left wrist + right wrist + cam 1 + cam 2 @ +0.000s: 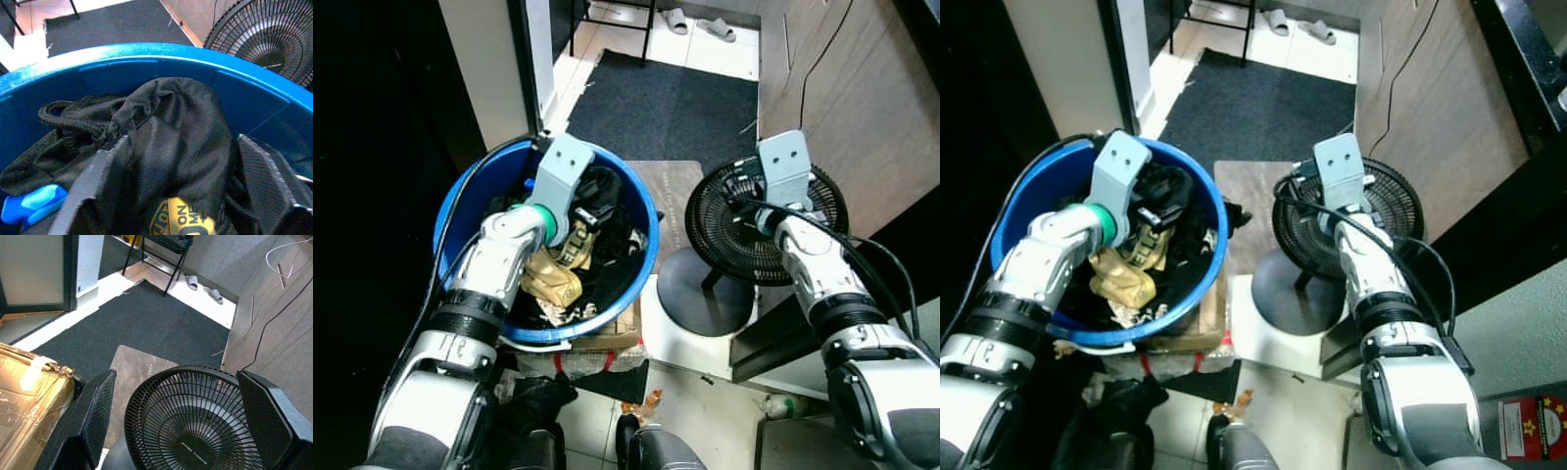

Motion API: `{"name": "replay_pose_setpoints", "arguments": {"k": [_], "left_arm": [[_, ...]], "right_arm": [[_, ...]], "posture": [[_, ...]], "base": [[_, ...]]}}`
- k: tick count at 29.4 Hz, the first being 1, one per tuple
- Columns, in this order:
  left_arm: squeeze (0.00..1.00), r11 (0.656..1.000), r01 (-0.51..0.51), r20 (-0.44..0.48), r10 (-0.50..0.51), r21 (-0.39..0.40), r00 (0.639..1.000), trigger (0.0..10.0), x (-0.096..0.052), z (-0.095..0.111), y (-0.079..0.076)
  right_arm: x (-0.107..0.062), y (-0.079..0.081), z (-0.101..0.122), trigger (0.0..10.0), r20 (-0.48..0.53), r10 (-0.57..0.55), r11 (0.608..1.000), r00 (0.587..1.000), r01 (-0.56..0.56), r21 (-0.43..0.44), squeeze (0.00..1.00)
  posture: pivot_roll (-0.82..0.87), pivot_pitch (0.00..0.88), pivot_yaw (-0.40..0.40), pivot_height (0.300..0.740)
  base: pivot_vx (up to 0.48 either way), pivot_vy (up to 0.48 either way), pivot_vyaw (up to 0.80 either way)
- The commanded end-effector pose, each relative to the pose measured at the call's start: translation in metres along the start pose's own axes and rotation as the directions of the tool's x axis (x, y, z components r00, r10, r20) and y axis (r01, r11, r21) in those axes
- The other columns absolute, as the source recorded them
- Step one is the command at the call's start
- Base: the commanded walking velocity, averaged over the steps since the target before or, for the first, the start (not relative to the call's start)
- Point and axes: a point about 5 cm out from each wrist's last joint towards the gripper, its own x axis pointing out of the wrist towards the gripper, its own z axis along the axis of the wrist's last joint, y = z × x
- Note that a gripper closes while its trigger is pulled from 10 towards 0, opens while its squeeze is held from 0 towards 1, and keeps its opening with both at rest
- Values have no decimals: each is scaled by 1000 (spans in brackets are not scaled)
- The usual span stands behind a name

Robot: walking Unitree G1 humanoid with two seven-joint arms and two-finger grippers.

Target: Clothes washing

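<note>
A blue tub (pixel 651 245) stands low on my left, full of clothes. On top lies a black garment (pixel 171 132), with a tan one (pixel 551 279) nearer me and a yellow printed label (pixel 183 223) under the black cloth. My left gripper (pixel 182 142) reaches down into the tub and is open. Its two fingers (pixel 98 181) stand wide apart on either side of the black garment's hump, not closed on it. My right gripper (pixel 177 377) is open and holds nothing, hovering above the black floor fan (pixel 195 431).
The fan (pixel 744 225) stands right of the tub on a round base. A cardboard box (pixel 617 338) sits under the tub. Beyond lie a brown mat (pixel 671 181), a dark carpet (pixel 666 103) and slippers (pixel 715 27). A wooden wall (pixel 862 108) runs along the right.
</note>
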Motion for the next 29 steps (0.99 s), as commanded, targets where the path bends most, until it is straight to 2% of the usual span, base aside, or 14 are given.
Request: {"name": "replay_pose_setpoints", "arguments": {"k": [1,6,11,16,19,20,21,23,25,29], "left_arm": [[0,1000,-7,-24,8,12,1000,0,1,-6,-1],[0,1000,-16,-38,17,27,999,0,-1,-11,1],[0,999,-8,-69,11,48,998,0,-6,-25,2],[0,998,-13,-78,18,58,997,0,-6,-29,4],[0,995,-49,-75,55,83,996,0,-6,-28,11],[529,990,-105,-73,112,97,991,10000,-7,-25,21],[1000,984,-149,-70,156,94,985,10000,-9,-22,32],[1000,984,-149,-70,156,94,985,10000,-9,-22,32],[1000,978,-184,-79,192,93,978,10000,-13,-22,42],[1000,980,-171,-105,181,101,978,10000,-14,-28,42]], "right_arm": [[-5,-2,-9,10000,-17,-14,1000,1000,14,12,0],[-5,-2,-9,10000,-17,-14,1000,1000,14,12,0],[-3,0,-6,10000,-12,-9,1000,1000,10,14,0],[-2,0,-5,10000,-10,-6,1000,1000,6,14,0],[-2,1,-4,10000,-9,-3,1000,1000,4,15,0],[-1,1,-3,10000,-8,-2,1000,1000,2,15,0],[-1,1,-3,10000,-7,-1,1000,1000,1,15,0],[-1,1,-3,10000,-7,-1,1000,1000,1,15,0],[-1,2,-3,10000,-7,1,1000,1000,0,15,0],[-1,2,-4,10000,-8,1,1000,1000,-1,16,0]], "posture": [[1,192,-5,740],[5,190,-8,740],[9,184,-13,740],[10,181,-16,740],[9,179,-18,740],[10,178,-19,740],[11,179,-19,740],[11,179,-19,740],[15,183,-18,740],[16,186,-18,740]], "base": [[0,0,0],[0,0,0],[0,0,0],[0,0,0],[0,0,0],[0,0,0],[0,0,0],[0,0,0],[0,0,0],[0,0,0]]}}
